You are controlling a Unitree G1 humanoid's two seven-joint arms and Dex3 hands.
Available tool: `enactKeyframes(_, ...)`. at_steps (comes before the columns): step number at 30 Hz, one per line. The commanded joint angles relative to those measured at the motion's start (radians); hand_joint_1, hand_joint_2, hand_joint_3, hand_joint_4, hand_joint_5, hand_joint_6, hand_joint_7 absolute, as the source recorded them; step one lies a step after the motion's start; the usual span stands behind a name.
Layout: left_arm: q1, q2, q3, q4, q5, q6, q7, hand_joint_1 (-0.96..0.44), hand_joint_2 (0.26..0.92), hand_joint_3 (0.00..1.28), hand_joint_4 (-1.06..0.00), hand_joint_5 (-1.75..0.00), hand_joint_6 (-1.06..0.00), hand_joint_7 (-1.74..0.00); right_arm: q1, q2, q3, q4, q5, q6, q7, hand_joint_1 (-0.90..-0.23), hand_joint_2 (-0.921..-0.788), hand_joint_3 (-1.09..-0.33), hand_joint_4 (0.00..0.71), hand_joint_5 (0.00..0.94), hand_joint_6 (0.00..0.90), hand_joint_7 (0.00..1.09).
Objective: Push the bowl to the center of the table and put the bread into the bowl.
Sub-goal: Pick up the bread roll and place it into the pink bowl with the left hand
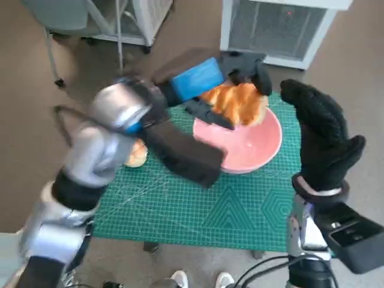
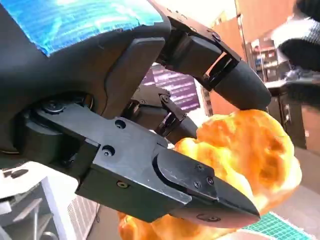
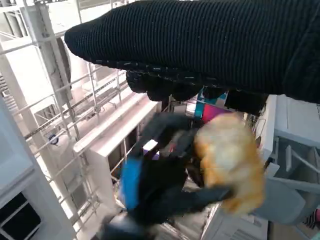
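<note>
The table, covered by one green cutting mat [image 1: 240,210], carries one pink bowl [image 1: 252,144], which sits on the far right part of the mat rather than plainly at its middle; whether the push step counts as complete cannot be settled from this angle, but the work in hand is judged to be the second step, placing the bread. The left hand [image 1: 207,81], black with blue tape over its back, grips one golden loaf of bread [image 1: 237,102] and holds it over the far rim of the bowl; the left wrist view confirms black fingers [image 2: 235,82] closed above and below the bread [image 2: 250,150], which is clear of the mat. The right hand [image 1: 321,135], in its black knitted glove, stands raised just to the right of the bowl, fingers together and holding nothing that can be seen; it does not appear to touch the bowl. Whether it counts as spread or closed cannot be told from these views. The right wrist view shows the left hand [image 3: 160,185] and the bread [image 3: 230,165], both blurred. Count: bowls, one; bread in the hand, one; a second bread-like piece [image 1: 137,154] lies on the mat's left edge, partly hidden behind the left forearm. The next move is judged to call for bringing the loaf lower and nearer over the bowl's hollow, since it hangs at the far rim, then parting the fingers; released from there, it could tip outward
</note>
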Motion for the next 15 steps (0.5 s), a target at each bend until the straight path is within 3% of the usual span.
enactKeyframes(1,-0.059,-0.057,-0.041,0.204,0.011,-0.046,0.094,0.0,0.913,0.05,-0.76,-1.14,-0.64,-1.11,0.032,-0.003,-0.01,-0.004,-0.023,-0.006,-0.016,-0.444,-0.921,-0.564,0.382,0.024,-0.001,0.78)
enactKeyframes(8,-0.105,-0.098,-0.085,0.396,0.005,-0.102,0.129,0.0,0.912,0.04,-0.75,-1.12,-0.65,-1.13,0.042,-0.006,-0.02,-0.014,-0.057,-0.016,-0.039,-0.436,-0.921,-0.574,0.384,0.025,-0.001,0.75)
enactKeyframes(12,-0.116,-0.109,-0.096,0.466,-0.007,-0.124,0.117,0.0,0.919,0.06,-0.7,-1.15,-0.64,-1.17,0.045,-0.007,-0.022,-0.021,-0.074,-0.015,-0.053,-0.432,-0.921,-0.588,0.377,0.021,-0.001,0.72)
enactKeyframes(14,-0.117,-0.119,-0.093,0.498,-0.024,-0.121,0.094,0.0,0.92,0.09,-0.66,-1.23,-0.6,-1.16,0.046,-0.008,-0.023,-0.022,-0.079,-0.015,-0.058,-0.431,-0.921,-0.591,0.372,0.018,-0.001,0.71)
enactKeyframes(15,-0.117,-0.123,-0.091,0.509,-0.032,-0.119,0.083,0.0,0.92,0.14,-0.61,-1.28,-0.54,-1.23,0.046,-0.009,-0.024,-0.023,-0.082,-0.014,-0.06,-0.43,-0.921,-0.593,0.368,0.016,-0.001,0.71)
